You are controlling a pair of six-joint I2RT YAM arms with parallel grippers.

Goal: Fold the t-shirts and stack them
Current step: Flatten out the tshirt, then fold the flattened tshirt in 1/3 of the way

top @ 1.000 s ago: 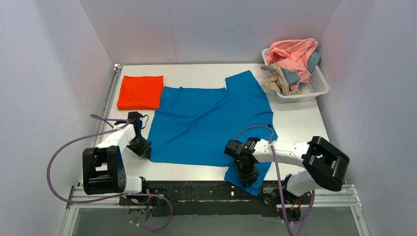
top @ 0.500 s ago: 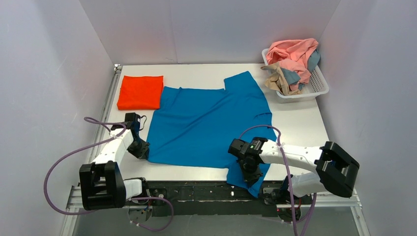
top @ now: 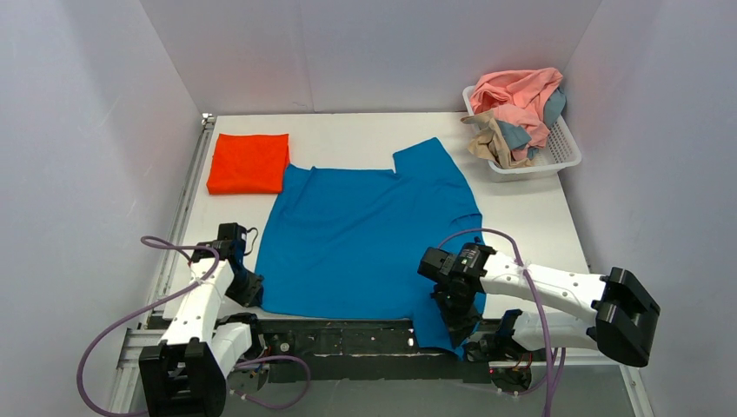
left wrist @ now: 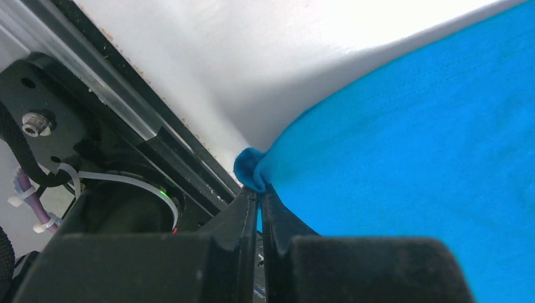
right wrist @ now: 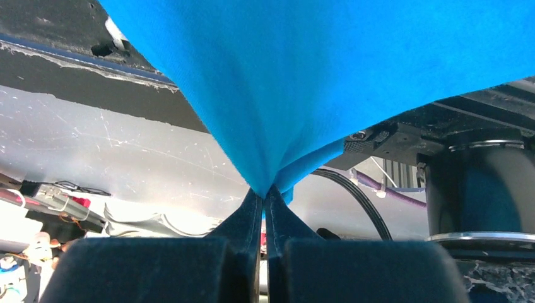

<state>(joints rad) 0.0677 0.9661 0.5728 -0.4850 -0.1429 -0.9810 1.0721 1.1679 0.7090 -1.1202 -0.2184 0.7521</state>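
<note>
A bright blue t-shirt (top: 365, 234) lies spread on the white table, its near hem at the table's front edge. My left gripper (top: 249, 289) is shut on its near-left corner (left wrist: 252, 173). My right gripper (top: 458, 314) is shut on its near-right part, and the blue cloth (right wrist: 303, 88) hangs over the front edge there. A folded orange-red t-shirt (top: 249, 162) lies flat at the far left. Pink, tan and dusty blue shirts (top: 517, 109) are heaped in the basket.
A white lattice basket (top: 561, 156) stands at the far right corner. A black rail (top: 348, 334) runs along the table's front edge. Grey walls close in both sides and the back. Purple cables (top: 113, 321) loop off both arms.
Both grippers have pulled the blue shirt toward the near edge. Its hem now reaches the front rail, and its far edge has drawn nearer the rail but still touches the orange-red shirt.
</note>
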